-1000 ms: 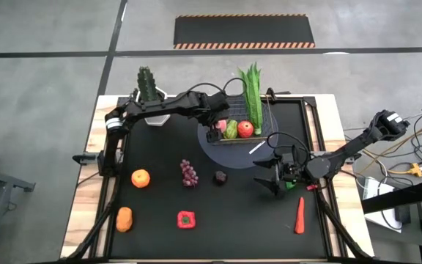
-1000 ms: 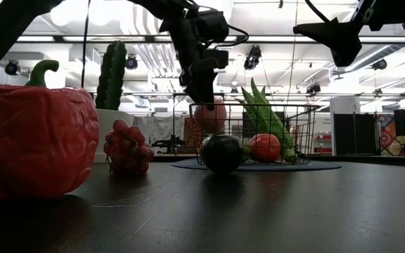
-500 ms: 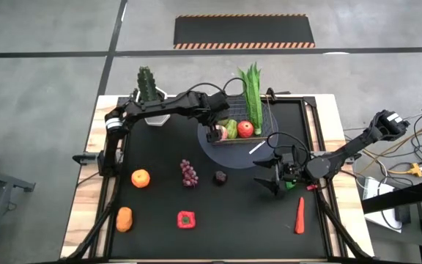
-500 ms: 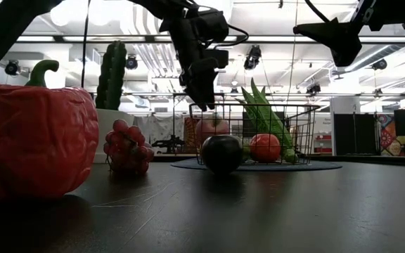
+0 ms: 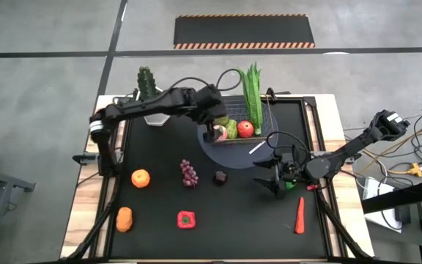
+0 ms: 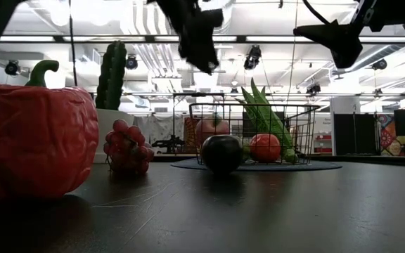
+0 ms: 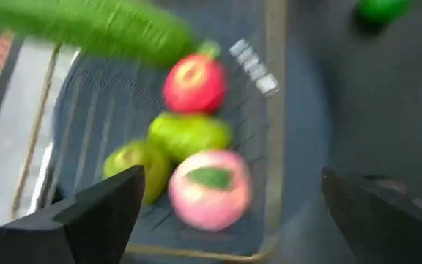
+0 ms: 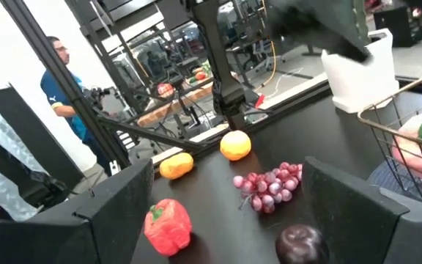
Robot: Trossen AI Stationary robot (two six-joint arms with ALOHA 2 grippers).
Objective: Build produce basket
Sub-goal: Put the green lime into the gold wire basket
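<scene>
left gripper (image 5: 212, 132) hovers with fingers spread wide and empty above the basket (image 5: 266, 117); right gripper (image 5: 269, 176) waits, fingers wide, beside it.

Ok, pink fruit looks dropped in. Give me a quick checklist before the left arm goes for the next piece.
1. Pink fruit inside the basket: ok, it lies by the two green pieces and the red one.
2. Left gripper empty and open: ok, fingers wide apart in its wrist view, nothing between them.
3. Left gripper above the basket rim: ok, the low view shows it well above the wire.
4. Next pieces unobstructed: ok, the purple grapes and dark round fruit lie bare on the mat.
5. Right gripper out of the way: ok, open, near the mat's right side.
6. Basket square on the grey disc: cannot tell.
</scene>
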